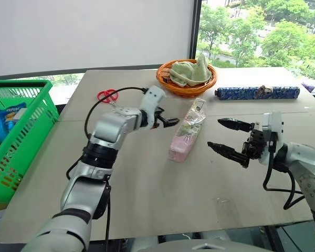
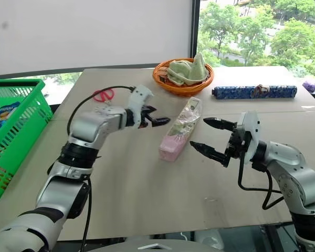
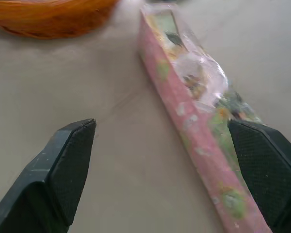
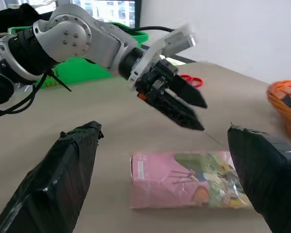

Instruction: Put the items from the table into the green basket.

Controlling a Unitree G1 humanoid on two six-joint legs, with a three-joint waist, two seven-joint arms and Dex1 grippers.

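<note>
Green basket (image 1: 26, 131) holds blue packets; orange wicker basket (image 1: 186, 86) holds pale cloth; both grippers gape wide, empty.

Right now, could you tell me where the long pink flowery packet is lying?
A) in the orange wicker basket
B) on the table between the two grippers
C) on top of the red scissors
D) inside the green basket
B: the pink flowery packet lies flat on the table, with the left gripper on one side of it and the right gripper on the other.
</note>
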